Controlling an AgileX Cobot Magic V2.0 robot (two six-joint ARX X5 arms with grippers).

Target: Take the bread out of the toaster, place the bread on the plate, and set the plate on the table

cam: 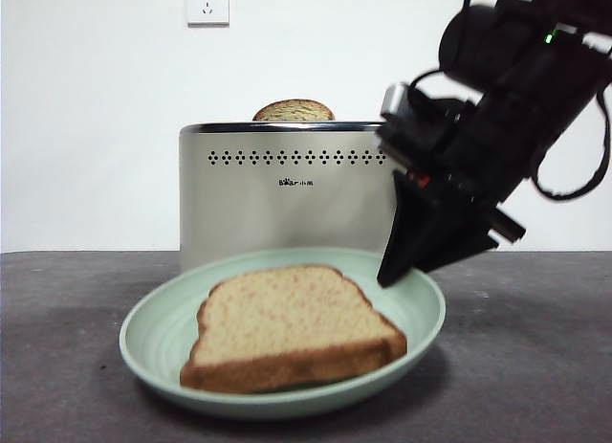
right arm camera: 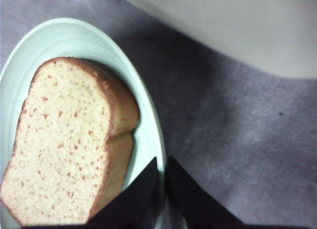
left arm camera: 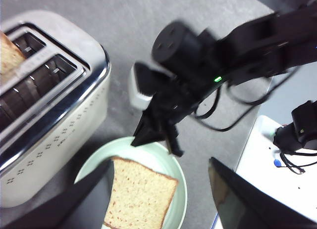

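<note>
I am reading one small dark logo [cam: 295, 183] on the toaster [cam: 287, 199], just under its row of dot holes: "Bear" plus unreadable characters.

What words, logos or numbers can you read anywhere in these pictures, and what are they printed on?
Small dark logo on the front of the toaster, under the row of dot holes: too small and blurred to read with certainty.
Wall socket above the toaster: no legible marking.
Bread, plate, table and right gripper: no text visible.
The left and right wrist views show no readable text.
</note>
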